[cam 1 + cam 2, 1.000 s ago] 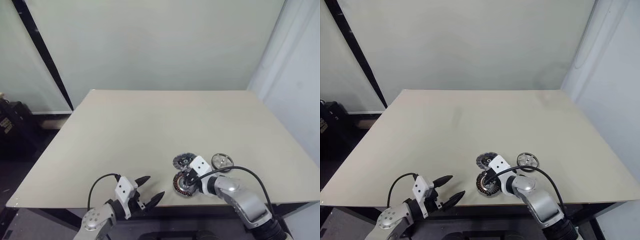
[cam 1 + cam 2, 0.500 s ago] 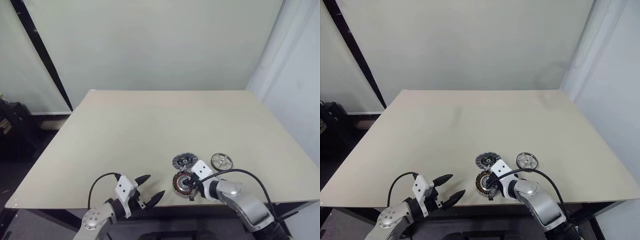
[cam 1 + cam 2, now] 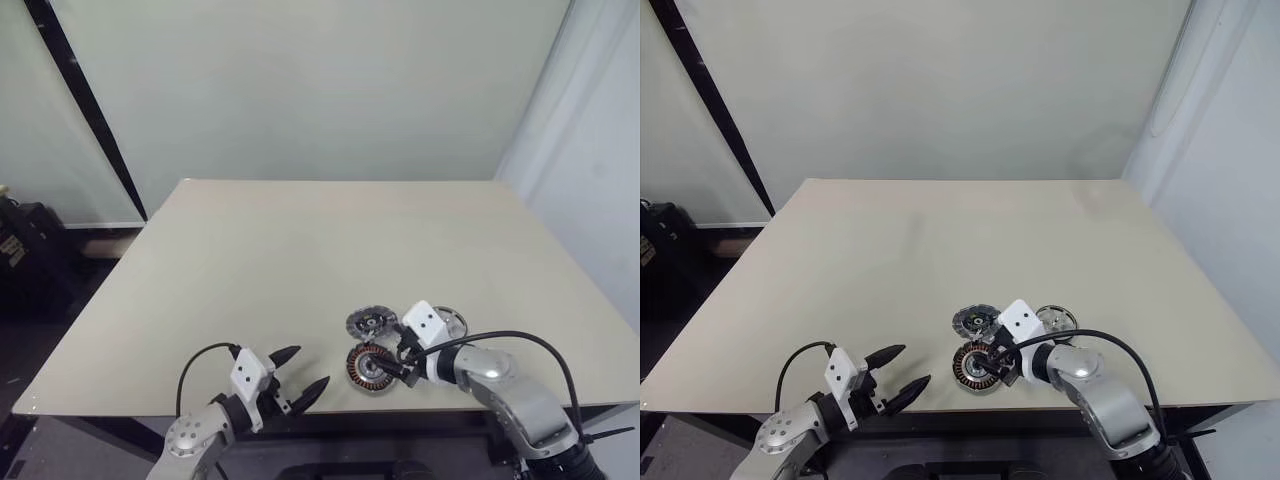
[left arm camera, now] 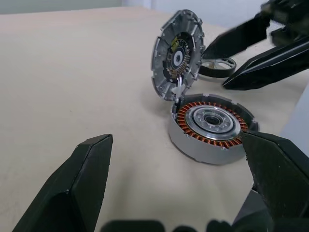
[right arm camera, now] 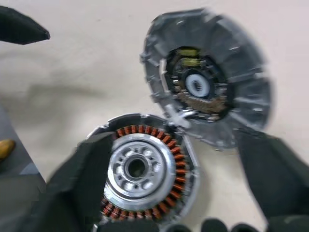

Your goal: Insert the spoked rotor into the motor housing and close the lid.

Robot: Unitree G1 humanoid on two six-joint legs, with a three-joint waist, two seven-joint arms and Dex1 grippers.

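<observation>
The motor housing (image 3: 368,367), with copper windings around a silvery centre, lies near the table's front edge. The ribbed grey lid (image 4: 177,60) stands tilted on edge at the housing's far rim, its inner face showing. Behind the right wrist lies the shiny spoked rotor (image 3: 447,322), partly covered. My right gripper (image 3: 393,364) hovers open just right of and above the housing (image 5: 140,171), with nothing between its fingers (image 4: 251,36). To the housing's left, at the table's front edge, my left gripper (image 3: 311,367) stands open and empty, pointing at the housing (image 4: 210,123).
The beige table (image 3: 300,250) stretches away behind the parts. Its front edge runs close under both grippers. A black cable (image 3: 520,340) loops over the right arm. A pale wall stands behind the table.
My right gripper has opened and risen up and to the right, away from the housing's front. The left gripper, housing and lid have stayed put.
</observation>
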